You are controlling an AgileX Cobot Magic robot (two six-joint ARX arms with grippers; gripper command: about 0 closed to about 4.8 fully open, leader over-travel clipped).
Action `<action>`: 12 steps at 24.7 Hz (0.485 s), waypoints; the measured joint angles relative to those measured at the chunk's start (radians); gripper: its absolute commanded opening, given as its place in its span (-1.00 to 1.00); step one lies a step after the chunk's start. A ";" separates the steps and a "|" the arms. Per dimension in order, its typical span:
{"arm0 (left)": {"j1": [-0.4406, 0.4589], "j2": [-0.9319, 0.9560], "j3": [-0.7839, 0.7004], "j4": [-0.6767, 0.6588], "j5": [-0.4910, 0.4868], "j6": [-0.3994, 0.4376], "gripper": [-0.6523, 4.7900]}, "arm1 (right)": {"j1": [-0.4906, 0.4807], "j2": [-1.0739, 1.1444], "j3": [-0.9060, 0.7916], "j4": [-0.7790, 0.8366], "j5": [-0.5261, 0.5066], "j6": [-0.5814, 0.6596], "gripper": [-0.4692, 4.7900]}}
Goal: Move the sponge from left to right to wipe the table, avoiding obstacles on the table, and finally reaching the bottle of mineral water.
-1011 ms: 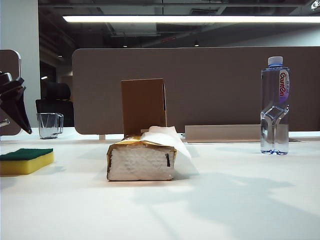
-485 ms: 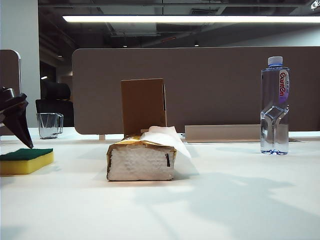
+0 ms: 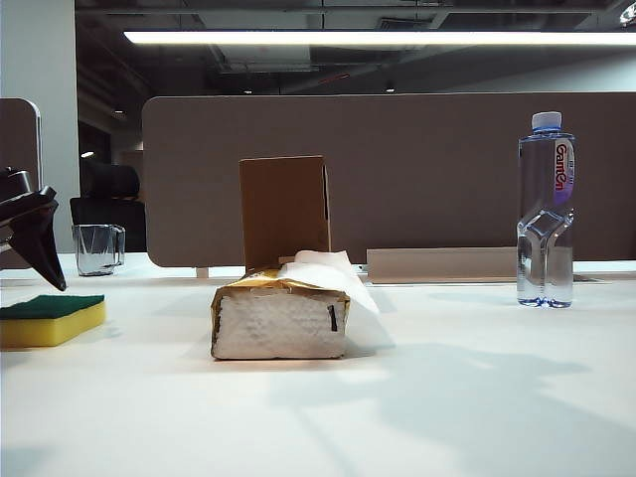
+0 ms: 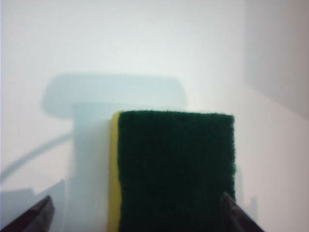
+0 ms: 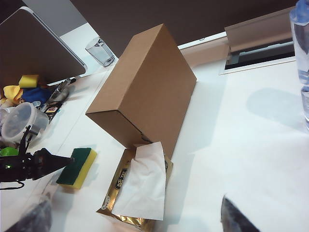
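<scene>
The sponge (image 3: 50, 318), yellow with a dark green top, lies flat on the white table (image 3: 447, 397) at the far left. My left gripper (image 3: 40, 248) hangs just above it, tip pointing down. In the left wrist view the left gripper (image 4: 137, 215) is open astride the sponge (image 4: 176, 169), one fingertip (image 4: 236, 215) at its edge, the other well clear. The gold tissue pack (image 3: 280, 320) and the brown box (image 3: 285, 211) stand mid-table. The mineral water bottle (image 3: 546, 209) is upright at the far right. My right gripper (image 5: 135, 220) is open high above the tissue pack (image 5: 137, 188).
A clear glass mug (image 3: 98, 248) stands behind the sponge. A brown partition (image 3: 427, 169) closes off the table's back edge. In the right wrist view, a plastic tub (image 5: 19, 121) and mixed clutter lie beyond the sponge (image 5: 77, 166).
My left gripper has sunk a little, to just over the sponge. The sponge, obstacles and bottle have not moved.
</scene>
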 measured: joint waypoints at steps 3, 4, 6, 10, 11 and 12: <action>0.000 0.000 0.000 0.000 0.000 0.000 1.00 | 0.000 0.000 0.000 0.000 0.000 0.000 0.97; 0.000 0.000 0.000 0.000 0.000 0.000 1.00 | 0.000 0.000 0.000 0.000 0.000 0.000 0.97; 0.000 0.000 0.000 0.000 0.000 0.000 1.00 | 0.000 0.000 0.000 0.000 0.000 0.000 0.97; -0.001 0.034 0.005 0.001 0.018 0.000 1.00 | 0.000 0.000 0.000 -0.001 0.000 0.000 0.97; -0.003 0.043 0.005 0.005 0.019 0.005 1.00 | 0.000 0.000 0.000 0.000 0.000 0.000 0.97; -0.007 0.045 0.008 0.010 0.018 0.004 1.00 | 0.000 0.002 0.000 -0.003 0.000 0.000 0.97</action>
